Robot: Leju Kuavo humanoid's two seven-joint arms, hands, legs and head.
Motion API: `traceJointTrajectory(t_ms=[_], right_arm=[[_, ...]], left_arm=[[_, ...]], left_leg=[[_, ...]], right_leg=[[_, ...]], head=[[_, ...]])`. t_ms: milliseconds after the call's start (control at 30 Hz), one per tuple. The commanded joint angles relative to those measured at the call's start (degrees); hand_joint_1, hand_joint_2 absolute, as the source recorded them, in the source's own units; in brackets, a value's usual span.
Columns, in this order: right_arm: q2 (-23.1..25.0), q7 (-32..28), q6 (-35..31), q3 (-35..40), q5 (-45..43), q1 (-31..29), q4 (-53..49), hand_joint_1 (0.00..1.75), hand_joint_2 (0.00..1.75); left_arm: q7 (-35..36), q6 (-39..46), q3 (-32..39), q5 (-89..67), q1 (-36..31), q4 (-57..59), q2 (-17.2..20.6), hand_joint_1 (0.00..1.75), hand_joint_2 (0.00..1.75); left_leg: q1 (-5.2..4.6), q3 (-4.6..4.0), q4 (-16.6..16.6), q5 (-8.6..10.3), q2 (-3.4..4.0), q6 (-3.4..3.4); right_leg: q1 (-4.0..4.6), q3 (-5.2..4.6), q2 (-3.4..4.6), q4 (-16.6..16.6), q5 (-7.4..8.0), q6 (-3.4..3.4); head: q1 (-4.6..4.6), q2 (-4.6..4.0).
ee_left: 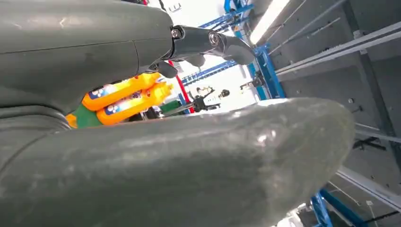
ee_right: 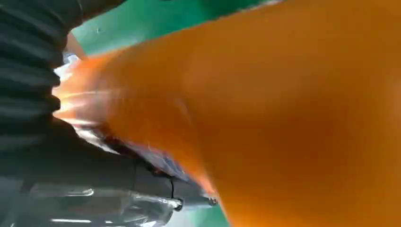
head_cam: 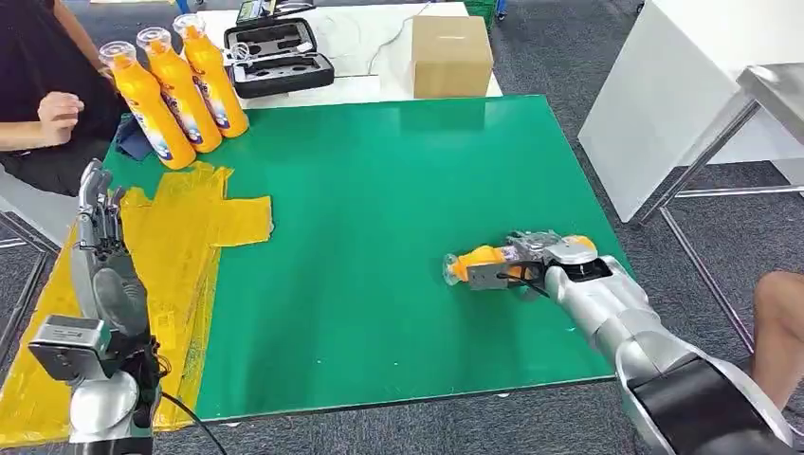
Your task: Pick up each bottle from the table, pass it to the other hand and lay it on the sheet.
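Observation:
An orange bottle [head_cam: 479, 261] lies on its side on the green mat [head_cam: 379, 209] at the right, cap pointing left. My right hand [head_cam: 531, 261] wraps around its body; up close the orange bottle [ee_right: 283, 118] presses against the dark fingers [ee_right: 94, 175]. Three more orange bottles [head_cam: 180, 90] stand upright at the mat's far left corner, and the same bottles [ee_left: 125, 97] peek past my left hand's fingers [ee_left: 208, 42]. My left hand [head_cam: 95, 213] is raised above the yellow sheet [head_cam: 180, 237], fingers straight and holding nothing.
A person sits at the far left, a hand [head_cam: 57, 109] near the standing bottles. A cardboard box [head_cam: 450, 55] and an open black case [head_cam: 275, 57] rest on the white table behind. A person's knee [head_cam: 782, 322] is at the right edge.

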Motion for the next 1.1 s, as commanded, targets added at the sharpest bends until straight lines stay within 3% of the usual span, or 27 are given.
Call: traceJointTrajectory(t_ms=[33,167,333,700,1100], right_arm=[[-2.1,-0.1,0.7,5.2,1.5,-3.5,7.0,0.00,1.75],[-2.1,0.2,0.5,5.2,1.5,-3.6,6.6,0.00,1.75],[-5.6,0.8,1.6,5.5,2.4,-5.8,4.4,0.00,1.75],[-13.0,-2.0,4.3,4.0,-1.5,-2.0,-4.7,0.00,1.75],[-13.4,-1.7,3.8,4.5,-3.5,2.5,-6.3,0.00,1.75]], left_arm=[[0.3,0.0,1.0,0.7,-2.5,5.1,1.3,0.00,0.00],[0.3,0.0,1.1,0.7,-2.3,4.9,1.3,0.00,0.00],[0.5,-0.4,2.0,1.5,-1.6,5.2,1.3,0.00,0.00],[0.8,-0.8,3.4,2.0,-0.3,5.1,1.2,0.00,0.00],[1.1,-1.1,3.4,2.3,-0.8,5.8,1.1,0.00,0.00]], left_leg=[[0.00,0.16,0.0,0.00,-0.08,-0.06],[-0.01,0.14,0.0,-0.01,-0.05,-0.04],[-0.05,0.15,0.0,-0.03,-0.07,-0.06],[-0.05,0.07,0.0,0.00,-0.07,0.01],[0.00,0.14,0.0,0.01,-0.07,0.00]], right_leg=[[0.01,0.17,-0.16,0.0,-0.04,-0.08],[0.00,0.15,-0.12,0.0,-0.02,-0.06],[-0.04,0.15,-0.18,0.1,-0.06,-0.08],[-0.04,0.11,-0.16,0.0,-0.02,-0.03],[0.01,0.18,-0.17,-0.1,0.00,-0.04]], head=[[0.00,0.00],[0.04,0.00],[0.00,0.00],[0.02,0.00],[0.02,0.00]])
